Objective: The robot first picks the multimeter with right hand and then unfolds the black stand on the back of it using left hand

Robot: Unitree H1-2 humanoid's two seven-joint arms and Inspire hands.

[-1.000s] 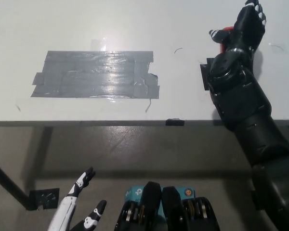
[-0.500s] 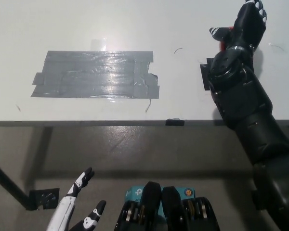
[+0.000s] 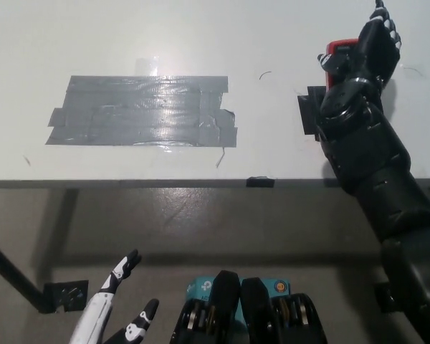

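Head view shows the black right hand (image 3: 369,50) at the far right of the white bench (image 3: 287,43), open over the multimeter (image 3: 340,51), of which only a red edge and a dark corner show past the fingers; it still lies on the bench surface. By my reading the pick-up step is under way, and the unfolding of the stand is not yet begun: the stand itself is hidden from this angle. The white left hand (image 3: 115,315) hangs low at the lower left, below the bench edge and well apart from the multimeter, holding nothing, its dark-tipped fingers spread. The next move likely calls for settling the right hand on the multimeter and closing the fingers to grasp it. The bench is smooth, matte and pale, with a wrinkled, glossy patch of grey tape (image 3: 143,111) across its middle and a small black square (image 3: 308,115) beside the right arm.
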